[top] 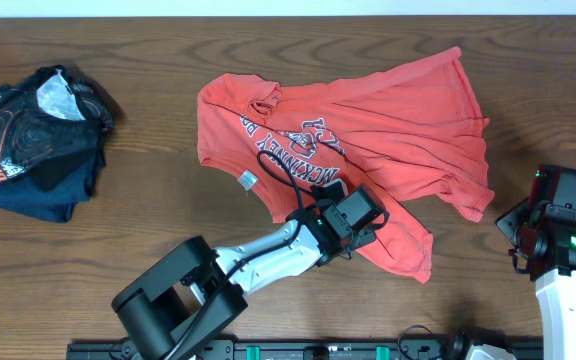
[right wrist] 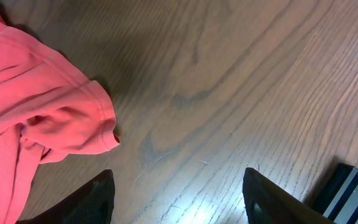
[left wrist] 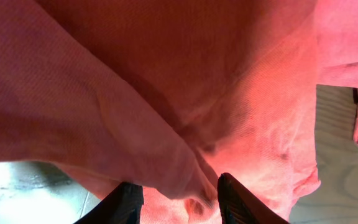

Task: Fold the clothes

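Observation:
The clothes, a coral T-shirt [top: 388, 120] with dark block lettering, lie spread and rumpled at the table's middle. My left gripper [top: 366, 216] sits over the shirt's lower front part. In the left wrist view its jaws [left wrist: 179, 199] are part open around a raised fold of the coral cloth [left wrist: 166, 93], which fills that view. My right gripper [top: 516, 238] hovers to the right of the shirt, over bare wood. Its fingers [right wrist: 176, 193] stand wide apart with nothing between them, and a sleeve hem [right wrist: 73, 124] lies just to their left.
A dark swirl-printed garment [top: 33, 140] lies folded at the far left of the wooden table [top: 148, 220]. A black rail [top: 298, 350] runs along the front edge.

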